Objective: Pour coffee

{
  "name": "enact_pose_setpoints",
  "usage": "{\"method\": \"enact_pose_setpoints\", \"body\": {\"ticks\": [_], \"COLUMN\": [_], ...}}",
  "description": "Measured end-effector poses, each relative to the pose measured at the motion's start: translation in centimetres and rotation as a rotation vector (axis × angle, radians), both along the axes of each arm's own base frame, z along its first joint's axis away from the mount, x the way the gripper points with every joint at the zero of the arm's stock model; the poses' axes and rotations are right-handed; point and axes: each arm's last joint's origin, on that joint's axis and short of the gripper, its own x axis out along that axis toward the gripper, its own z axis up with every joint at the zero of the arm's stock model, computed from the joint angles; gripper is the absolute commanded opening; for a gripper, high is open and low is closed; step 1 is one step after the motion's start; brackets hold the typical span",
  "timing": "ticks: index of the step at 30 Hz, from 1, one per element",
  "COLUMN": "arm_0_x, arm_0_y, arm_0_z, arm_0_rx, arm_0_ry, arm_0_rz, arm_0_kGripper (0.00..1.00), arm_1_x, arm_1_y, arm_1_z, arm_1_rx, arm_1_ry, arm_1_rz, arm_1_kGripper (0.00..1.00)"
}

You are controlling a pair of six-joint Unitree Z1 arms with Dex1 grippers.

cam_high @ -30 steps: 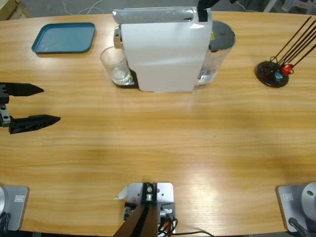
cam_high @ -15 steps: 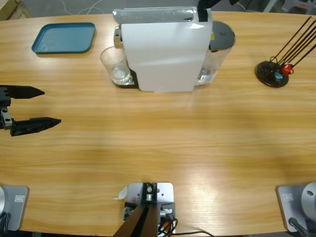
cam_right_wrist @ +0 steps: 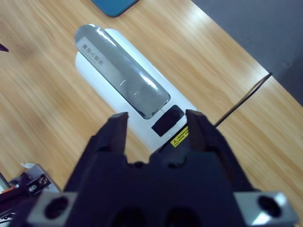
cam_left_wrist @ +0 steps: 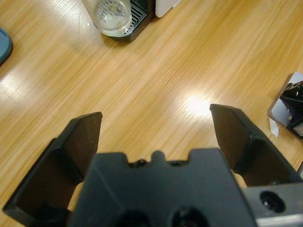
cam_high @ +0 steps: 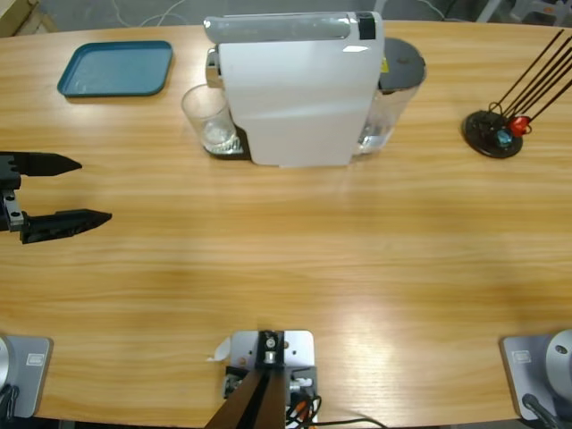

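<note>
A clear drinking glass (cam_high: 208,119) stands on the drip grille at the left side of the big white coffee machine (cam_high: 295,89). The coffee is out of view; the glass (cam_left_wrist: 108,14) shows only a pale bottom. At the table's left edge my left gripper (cam_high: 95,189) hovers open over bare wood, well short of the glass and pointing right. Its jaws spread wide in the left wrist view, nothing between them (cam_left_wrist: 156,113). High above the machine's silver lid (cam_right_wrist: 125,78) is my right gripper (cam_right_wrist: 156,118), open and holding nothing. The high view does not show it.
A blue tray (cam_high: 116,68) lies at the back left. The machine's water tank (cam_high: 393,98) sits on its right side. A black stand with thin dark sticks (cam_high: 493,132) is at the right. Bare wood stretches across the table's front.
The black piece of the right gripper at the top of the high view has gone out of frame. My left gripper has stayed where it was.
</note>
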Motion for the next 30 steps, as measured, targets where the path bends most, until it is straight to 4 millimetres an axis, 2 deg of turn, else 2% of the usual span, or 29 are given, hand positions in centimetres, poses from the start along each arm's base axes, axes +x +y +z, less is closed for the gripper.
{"method": "enact_pose_setpoints", "body": {"ticks": [13,30], "arm_0_x": [0.0,-0.1], "arm_0_y": [0.0,0.0], "arm_0_z": [-0.1,-0.1], "arm_0_rx": [0.002,-0.002], "arm_0_ry": [0.003,0.006], "arm_0_rz": [0.0,0.004], "arm_0_kGripper": [1.0,1.0], "arm_1_x": [0.1,1.0], "arm_1_y": [0.0,0.4], "arm_1_z": [-0.5,-2.1], "arm_1_rx": [-0.02,-0.077], "arm_1_ry": [0.007,0.03], "arm_1_rz": [-0.014,-0.072], "arm_1_kGripper": [1.0,1.0]}}
